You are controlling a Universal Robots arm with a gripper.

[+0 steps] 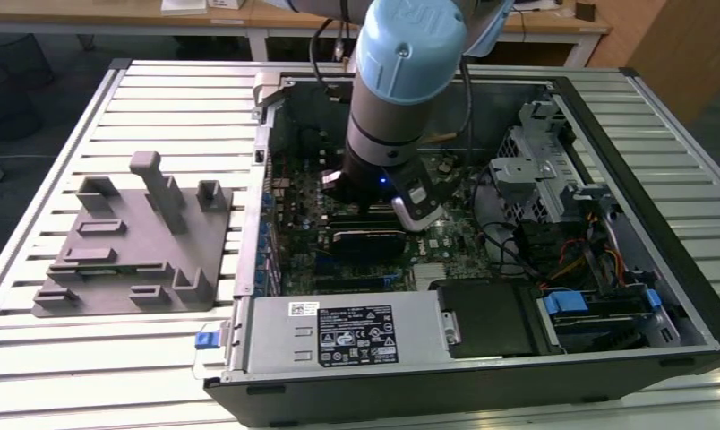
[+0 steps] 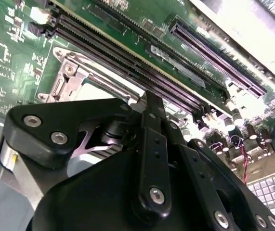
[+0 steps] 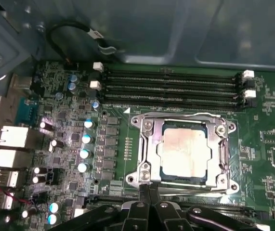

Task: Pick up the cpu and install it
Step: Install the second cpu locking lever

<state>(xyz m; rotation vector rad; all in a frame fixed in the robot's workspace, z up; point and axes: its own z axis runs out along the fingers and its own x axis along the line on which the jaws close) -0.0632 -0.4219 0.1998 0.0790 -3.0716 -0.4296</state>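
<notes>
The hand hangs inside the open computer case, its fingers pressed together just beside the socket frame. The cpu lies seated in that frame at centre right of the first wrist view. A grey fixture rests at centre left on the slatted metal surface. Wooden desks line the top edge.
</notes>
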